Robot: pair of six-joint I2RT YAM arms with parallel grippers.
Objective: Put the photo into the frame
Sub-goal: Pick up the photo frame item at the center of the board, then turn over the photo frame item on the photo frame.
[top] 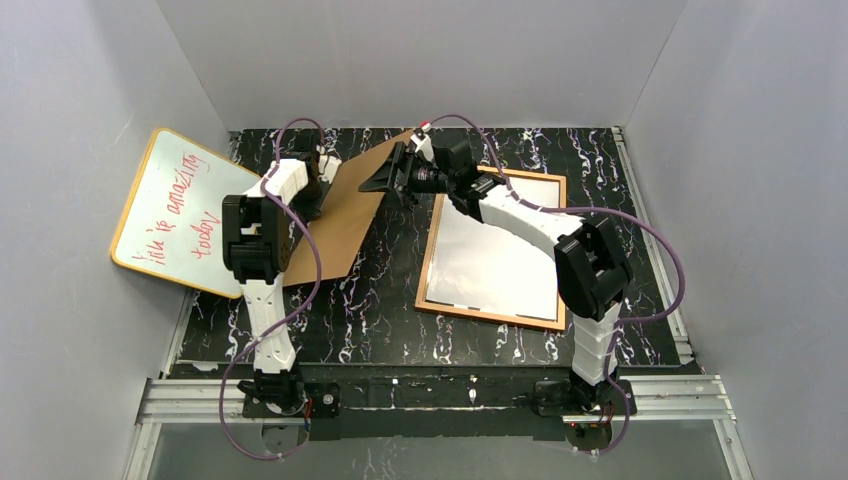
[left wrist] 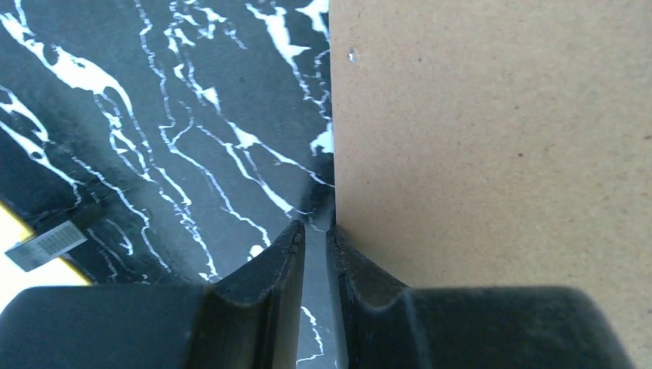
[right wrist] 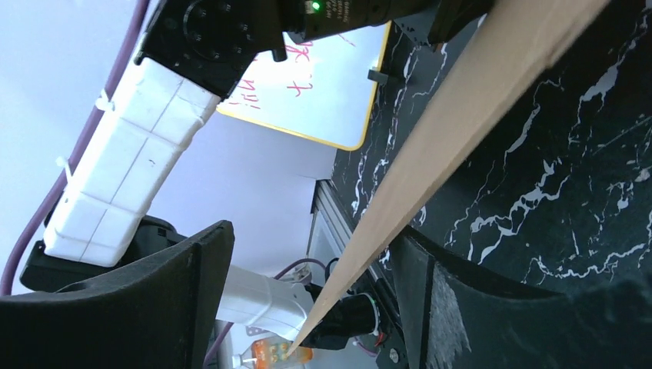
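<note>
The orange-brown frame [top: 427,255] lies flat on the table at centre right. A pale white sheet [top: 495,260] fills it; no printed side shows, so I cannot tell if it is the photo's back. The plain brown backing board [top: 340,225] is tilted up at centre left. My left gripper [top: 325,165] is at the board's far left edge. In the left wrist view its fingers [left wrist: 315,231] are nearly closed, the right one against the board's edge [left wrist: 492,138]. My right gripper [top: 395,175] is open at the board's far right corner; the board [right wrist: 461,115] passes edge-on between its fingers [right wrist: 311,234].
A yellow-edged whiteboard [top: 185,210] with red writing leans at the left wall and also shows in the right wrist view [right wrist: 330,92]. The table top [top: 380,310] is black marble-patterned. Grey walls close in on three sides. The left arm [right wrist: 123,169] is close to the right gripper.
</note>
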